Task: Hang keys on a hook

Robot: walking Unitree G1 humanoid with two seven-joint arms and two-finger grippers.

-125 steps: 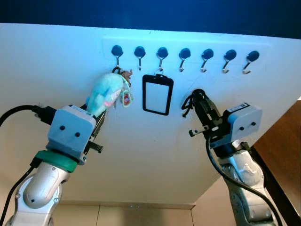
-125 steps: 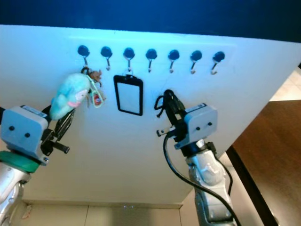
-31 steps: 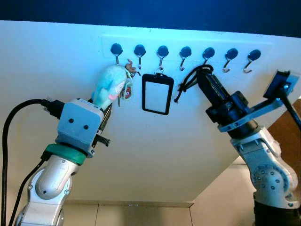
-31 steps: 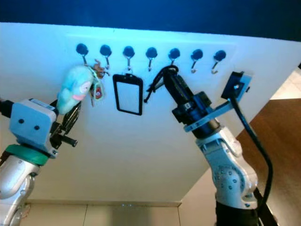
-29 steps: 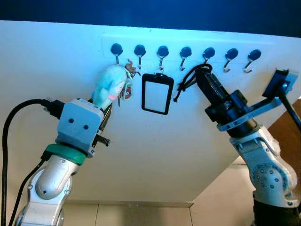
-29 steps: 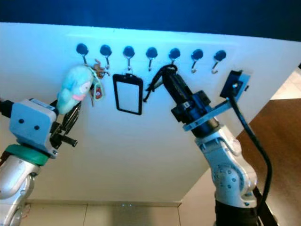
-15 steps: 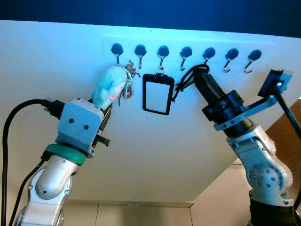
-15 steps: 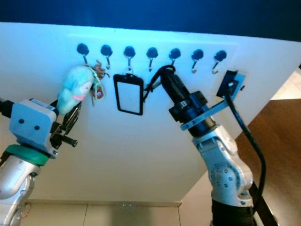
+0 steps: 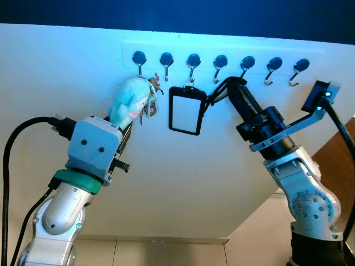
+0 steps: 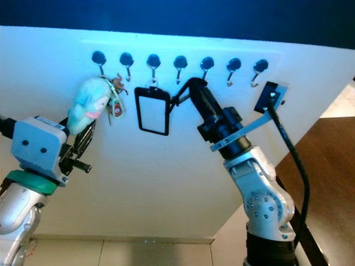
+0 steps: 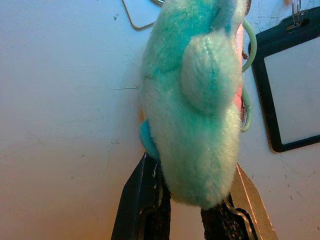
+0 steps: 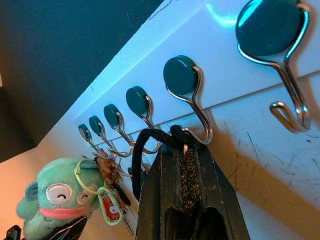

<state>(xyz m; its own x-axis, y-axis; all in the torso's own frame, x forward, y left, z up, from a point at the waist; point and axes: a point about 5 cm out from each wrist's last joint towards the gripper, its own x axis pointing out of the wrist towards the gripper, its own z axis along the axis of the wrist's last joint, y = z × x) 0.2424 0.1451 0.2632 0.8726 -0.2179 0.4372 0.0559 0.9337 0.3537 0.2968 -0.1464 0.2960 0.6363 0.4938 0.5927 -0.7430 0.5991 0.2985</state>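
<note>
A teal plush keychain point(image 9: 130, 103) with a ring of small charms and keys point(image 9: 150, 105) is held up against the white wall. My left gripper point(image 9: 123, 134) is shut on the plush from below. The top of the ring sits just beside the leftmost hook point(image 9: 138, 60); I cannot tell whether it is caught on it. My right gripper point(image 9: 233, 88) is shut on a black cord point(image 9: 213, 98), and its tip is right below the fifth hook point(image 12: 190, 92). The cord's loop point(image 12: 141, 150) hangs down beside the fingers.
Several dark-capped metal hooks run in a row on a white rail point(image 9: 316, 58). A black badge holder point(image 9: 187, 111) hangs from the third hook point(image 9: 192, 61), between the two grippers. The three hooks at the right, such as point(image 9: 274, 66), are bare. A dark band point(image 9: 166, 14) runs above the wall.
My right gripper has swung up and to the left with the black cord, ending under the fifth hook. The left gripper rose with the plush earlier and has held still since.
</note>
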